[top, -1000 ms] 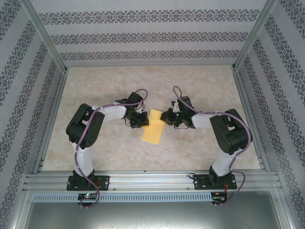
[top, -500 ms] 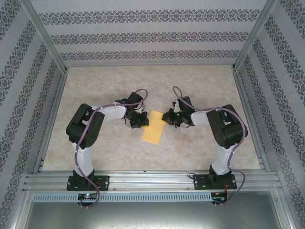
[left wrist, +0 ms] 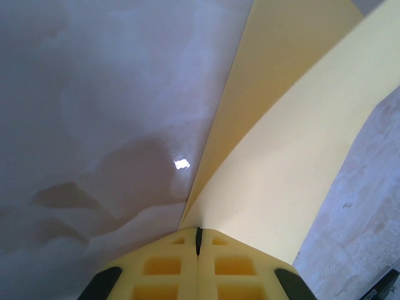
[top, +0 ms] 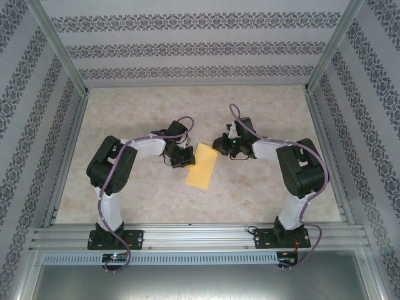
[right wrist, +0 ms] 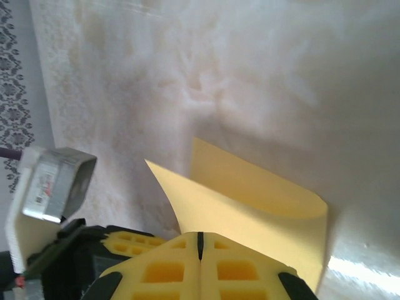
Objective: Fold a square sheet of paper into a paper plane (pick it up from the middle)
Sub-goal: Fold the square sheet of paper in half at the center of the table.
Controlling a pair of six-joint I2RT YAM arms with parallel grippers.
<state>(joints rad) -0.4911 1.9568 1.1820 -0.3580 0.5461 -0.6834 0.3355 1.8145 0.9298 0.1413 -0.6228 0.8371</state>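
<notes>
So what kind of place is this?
Probably a small robot test booth: a metal frame holds patterned wall panels, and the left arm and right arm are bolted to a rail.

Left wrist: sheet [left wrist: 294,156] runs off frame at 1 o'clock, near end hidden behind left hand [left wrist: 199,240] — hand itself cropped at 6. Right wrist: sheet's near edge hidden behind right hand [right wrist: 200,242], also cropped at 6. Top view: hand-to-sheet contact too small to tell.
</notes>
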